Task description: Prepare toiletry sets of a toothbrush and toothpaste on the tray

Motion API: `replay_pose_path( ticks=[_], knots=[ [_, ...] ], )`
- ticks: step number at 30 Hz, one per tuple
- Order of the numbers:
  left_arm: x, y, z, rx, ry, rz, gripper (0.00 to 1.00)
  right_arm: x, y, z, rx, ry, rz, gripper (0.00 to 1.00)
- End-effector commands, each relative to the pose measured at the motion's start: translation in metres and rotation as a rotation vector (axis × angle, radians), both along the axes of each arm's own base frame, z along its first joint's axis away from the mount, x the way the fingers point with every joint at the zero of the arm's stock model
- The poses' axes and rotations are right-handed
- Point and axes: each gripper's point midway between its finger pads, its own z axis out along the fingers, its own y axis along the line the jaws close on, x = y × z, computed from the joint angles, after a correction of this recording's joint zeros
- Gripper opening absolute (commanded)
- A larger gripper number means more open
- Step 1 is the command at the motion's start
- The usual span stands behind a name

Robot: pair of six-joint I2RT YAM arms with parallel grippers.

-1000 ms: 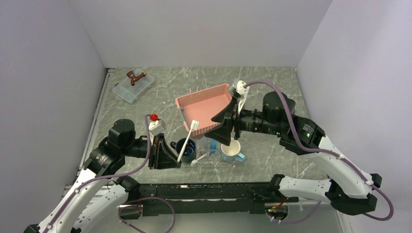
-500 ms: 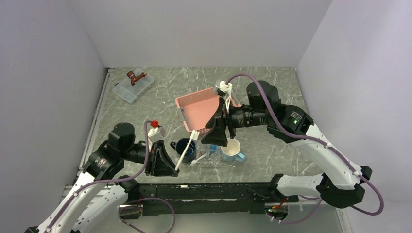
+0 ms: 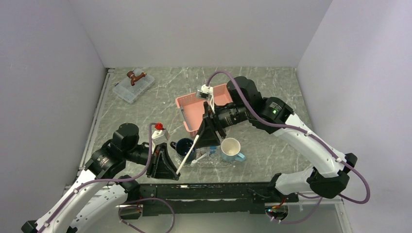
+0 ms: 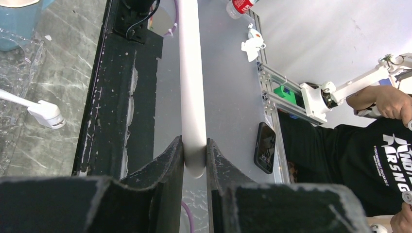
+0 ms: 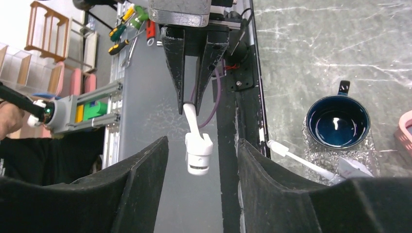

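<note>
Right hand (image 5: 201,145) swung toward near edge of counter (image 3: 272,87), closing, straddling toothbrush (image 4: 192,87) head; left hand (image 4: 195,155) grasping handle end, likely for handover.

toothbrush (image 3: 188,154): 2 | mug (image 3: 231,149): 2, one dark blue, one light blue | tray (image 4: 19,73): 1 | pink basket (image 3: 192,110): 1 | clear lidded box (image 3: 133,89): 1 | toothpaste: hidden, not counted

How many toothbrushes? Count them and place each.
2. One toothbrush sits in the left gripper, head inside the open right gripper; the other toothbrush lies on the tray.
</note>
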Motion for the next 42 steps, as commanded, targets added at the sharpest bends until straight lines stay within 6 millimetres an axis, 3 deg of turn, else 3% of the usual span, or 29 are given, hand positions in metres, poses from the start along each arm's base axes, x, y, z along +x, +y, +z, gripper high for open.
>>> replay_pose_path(
  ticks=[1,15,19,21,24,27,34,42],
  knots=[
    [0.0,-0.001,0.006,-0.014,-0.048,-0.012,0.0,-0.013,-0.002,0.017,0.051,-0.007,0.087,0.54],
    [0.001,-0.003,0.001,0.008,-0.044,-0.009,0.0,-0.018,-0.001,0.013,0.053,0.033,0.117,0.18],
    [0.002,-0.003,0.0,0.013,-0.043,-0.002,0.0,-0.019,-0.001,0.01,0.045,0.035,0.117,0.0],
    [0.003,-0.003,-0.001,0.02,-0.043,0.002,0.18,-0.017,-0.001,0.007,0.038,0.033,0.108,0.0],
    [0.006,-0.003,-0.001,0.028,-0.053,0.016,0.56,-0.015,-0.002,0.004,0.025,0.03,0.096,0.0],
    [0.007,-0.003,0.0,0.024,-0.062,0.022,0.72,-0.012,-0.003,0.0,0.01,0.027,0.076,0.0],
    [0.02,-0.005,-0.002,0.059,-0.083,0.084,0.94,-0.003,-0.011,-0.023,-0.091,0.024,-0.002,0.0],
    [0.05,-0.007,0.002,0.074,-0.115,0.273,0.96,0.018,-0.037,-0.05,-0.22,-0.04,-0.22,0.0]
  ],
)
